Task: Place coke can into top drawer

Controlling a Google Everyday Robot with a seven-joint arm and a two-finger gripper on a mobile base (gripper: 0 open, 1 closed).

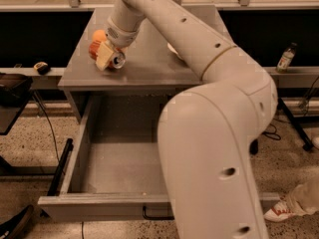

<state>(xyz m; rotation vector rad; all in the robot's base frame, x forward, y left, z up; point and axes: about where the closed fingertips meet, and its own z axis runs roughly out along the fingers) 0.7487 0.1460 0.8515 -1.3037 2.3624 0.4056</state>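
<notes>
The coke can (94, 49) lies tilted on its side at the left part of the cabinet top (149, 63), its silver end (118, 59) facing the front right. My gripper (107, 54) reaches down onto it and is closing on the can, with a cream finger (104, 57) across its side. An orange (99, 35) sits right behind the can. The top drawer (84, 148) is pulled wide open below and holds nothing visible. Its front panel (94, 205) carries a black handle (157, 216). My large arm (214, 133) covers the drawer's right half.
A small bottle (285, 58) stands on the shelf at the right. A white object (172, 49) peeks from behind the arm on the cabinet top. A shoe (279, 212) is on the floor at the lower right. A dark chair (12, 98) stands at the left.
</notes>
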